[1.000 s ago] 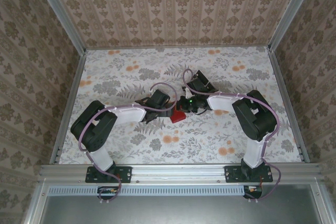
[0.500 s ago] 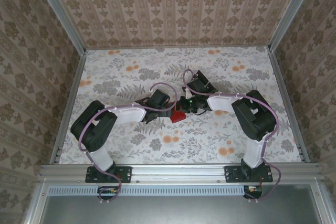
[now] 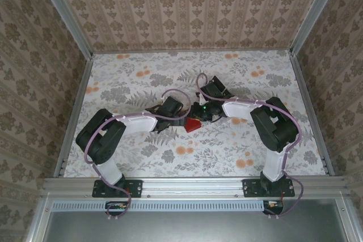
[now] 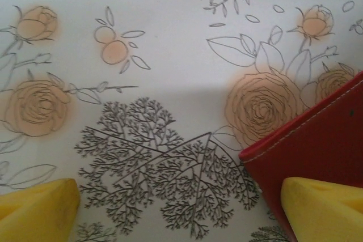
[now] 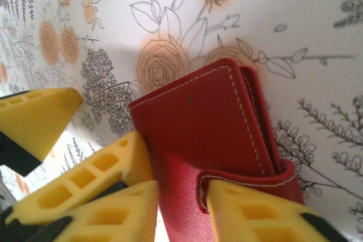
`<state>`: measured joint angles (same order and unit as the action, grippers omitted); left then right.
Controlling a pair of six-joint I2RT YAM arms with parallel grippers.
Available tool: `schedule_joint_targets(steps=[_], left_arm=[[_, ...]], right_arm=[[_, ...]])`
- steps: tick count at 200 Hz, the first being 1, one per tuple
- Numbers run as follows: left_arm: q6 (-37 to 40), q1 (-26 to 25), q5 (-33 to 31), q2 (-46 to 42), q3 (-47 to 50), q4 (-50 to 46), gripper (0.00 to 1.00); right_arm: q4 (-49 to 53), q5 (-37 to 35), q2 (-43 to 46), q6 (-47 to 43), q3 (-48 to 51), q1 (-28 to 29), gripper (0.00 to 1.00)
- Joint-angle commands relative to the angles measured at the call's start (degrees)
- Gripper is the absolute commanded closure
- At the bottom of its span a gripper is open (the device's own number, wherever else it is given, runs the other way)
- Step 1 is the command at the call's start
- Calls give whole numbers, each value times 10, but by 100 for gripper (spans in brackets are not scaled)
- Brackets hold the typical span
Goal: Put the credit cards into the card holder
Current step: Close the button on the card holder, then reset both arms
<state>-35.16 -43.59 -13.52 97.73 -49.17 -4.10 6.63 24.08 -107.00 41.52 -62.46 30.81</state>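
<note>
The card holder (image 4: 323, 145) is cut off at the left wrist view's edge, interior hidden.

1 red card holder (image 5: 204, 123); 2 pincers: L pincer (image 4: 181, 208), R pincer (image 5: 181, 211).

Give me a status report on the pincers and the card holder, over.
Left pincer wide open, one finger at a corner of the card holder. Right pincer straddling its tab end, grip unclear. Card holder folded shut.
</note>
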Motion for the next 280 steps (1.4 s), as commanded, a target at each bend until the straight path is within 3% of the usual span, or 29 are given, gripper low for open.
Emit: schedule_joint_targets(steps=[1,47,79,108,137,168,192,236,255,280], left_arm=[[9,13,-1,-23,1,-31,0],[35,63,3,-115,-34,-66,0],[84,105,-26,-202,-68,-108,0],[148,169,-79,-280,-70,-111,0],[271,249,-127,-372,55,87,0],[314,354,-83,-419,149,172,0],[330,390,-58,-402,219,244,0],[357,392,-36,-272,294,414,0],[371,386,-33,-220,300,483,0],[379,393,10,-159,287,527,0]], right_arm=[[33,-6,-2,0,-53,0,55],[36,2,64,-4,-111,-3,30],[75,-44,153,-31,-120,-38,10],[121,-145,235,-79,-109,-108,0],[124,-263,288,-101,-76,-191,0],[-21,-435,336,-154,52,-224,0],[-61,-456,326,-199,101,-250,0],[-186,-484,276,-262,214,-275,0],[-177,-417,259,-287,205,-289,0],[-270,-391,268,-325,242,-290,0]])
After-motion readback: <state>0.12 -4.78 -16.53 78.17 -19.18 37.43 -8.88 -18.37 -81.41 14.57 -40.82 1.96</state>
